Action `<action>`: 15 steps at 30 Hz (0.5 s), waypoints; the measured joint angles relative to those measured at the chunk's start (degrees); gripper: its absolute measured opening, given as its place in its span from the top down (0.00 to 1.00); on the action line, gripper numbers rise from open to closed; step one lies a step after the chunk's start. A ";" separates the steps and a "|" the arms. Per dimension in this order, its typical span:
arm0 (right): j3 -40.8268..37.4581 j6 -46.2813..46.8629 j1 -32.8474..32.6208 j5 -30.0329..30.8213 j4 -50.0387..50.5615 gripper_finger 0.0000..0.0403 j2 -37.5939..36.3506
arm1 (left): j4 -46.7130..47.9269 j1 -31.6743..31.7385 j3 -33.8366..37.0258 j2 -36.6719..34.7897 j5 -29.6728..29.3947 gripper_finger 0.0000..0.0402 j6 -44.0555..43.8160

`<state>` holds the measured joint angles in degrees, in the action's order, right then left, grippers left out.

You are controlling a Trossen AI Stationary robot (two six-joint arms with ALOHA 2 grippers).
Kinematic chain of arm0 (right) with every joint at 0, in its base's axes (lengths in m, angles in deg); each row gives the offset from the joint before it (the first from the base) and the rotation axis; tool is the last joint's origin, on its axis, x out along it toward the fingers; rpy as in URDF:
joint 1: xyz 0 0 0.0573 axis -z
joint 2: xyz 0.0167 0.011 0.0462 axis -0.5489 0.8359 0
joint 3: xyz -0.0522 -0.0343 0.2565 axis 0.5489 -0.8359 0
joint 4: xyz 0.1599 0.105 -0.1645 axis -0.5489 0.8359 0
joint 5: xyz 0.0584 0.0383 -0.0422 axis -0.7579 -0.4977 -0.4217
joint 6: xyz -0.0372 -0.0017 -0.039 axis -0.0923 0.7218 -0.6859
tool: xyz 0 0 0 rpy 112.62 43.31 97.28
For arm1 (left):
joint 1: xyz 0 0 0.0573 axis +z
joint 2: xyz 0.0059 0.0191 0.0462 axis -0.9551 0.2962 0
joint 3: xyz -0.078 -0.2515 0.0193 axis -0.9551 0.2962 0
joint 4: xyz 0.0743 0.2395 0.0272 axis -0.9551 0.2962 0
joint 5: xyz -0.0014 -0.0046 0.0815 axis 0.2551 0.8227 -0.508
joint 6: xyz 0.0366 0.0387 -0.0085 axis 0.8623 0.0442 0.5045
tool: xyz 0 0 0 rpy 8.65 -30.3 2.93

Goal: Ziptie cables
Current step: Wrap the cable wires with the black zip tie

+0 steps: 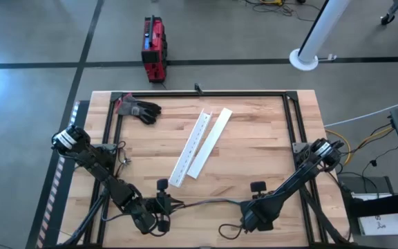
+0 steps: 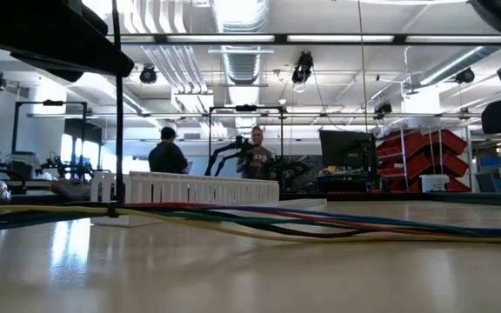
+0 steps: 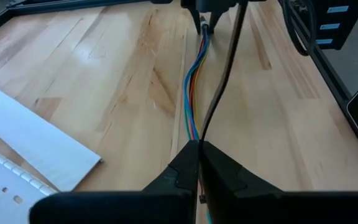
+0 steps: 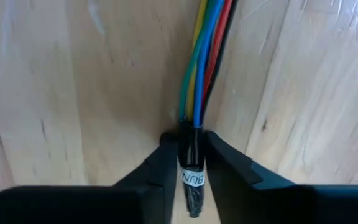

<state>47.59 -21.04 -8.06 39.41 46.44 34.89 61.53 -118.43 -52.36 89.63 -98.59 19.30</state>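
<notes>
A bundle of thin cables (image 1: pixel 209 202), yellow, green, blue, red and black, runs along the table's near side between my two grippers. My left gripper (image 1: pixel 174 204) is shut on the tail of a black zip tie round the bundle and my right gripper (image 1: pixel 242 206) on the bundle's right end. In the left wrist view the cables (image 3: pixel 194 87) stretch over the wood to the other gripper (image 3: pixel 207 22). In the low view the cables (image 2: pixel 277 228) lie low across the tabletop in slight waves. My left gripper pinches the zip tie's tail between its two fingers. It comes from the table's left, the fingers in line with the cables. The bundle runs away over the wood, slightly wavy. My right gripper pinches a black sleeve with a white label (image 4: pixel 190 146) at the bundle's right end, one finger on each side. It comes from the table's right, in line with the cables. The coloured wires (image 4: pixel 204 56) leave the sleeve close above the wood.
Two long white strips, one slotted and one plain, lie slantwise in the table's middle. A black glove (image 1: pixel 141 109) lies at the far left. A black rail frame (image 1: pixel 206 94) borders the table. The black zip tie's tail stands up from the bundle. People (image 2: pixel 168 155) stand in the room behind.
</notes>
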 joint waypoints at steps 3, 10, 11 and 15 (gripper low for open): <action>0.09 -1.04 0.09 0.32 0.64 0.90 0.06 | 0.36 0.12 0.00 0.00 -0.28 1.00 0.07; 6.74 3.76 -0.37 10.81 16.30 0.97 -1.45 | 0.96 0.77 0.00 0.07 -3.65 0.94 0.01; 8.06 5.07 -0.76 13.24 20.00 0.97 -2.12 | 0.98 0.87 0.00 0.07 -3.67 0.93 0.03; 12.54 10.90 -2.88 21.88 31.88 0.99 -3.53 | 1.01 1.03 0.00 0.07 -3.97 0.89 0.03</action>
<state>60.13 -10.14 -10.94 61.29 78.32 31.37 62.54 -117.40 -52.36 89.69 -102.56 19.33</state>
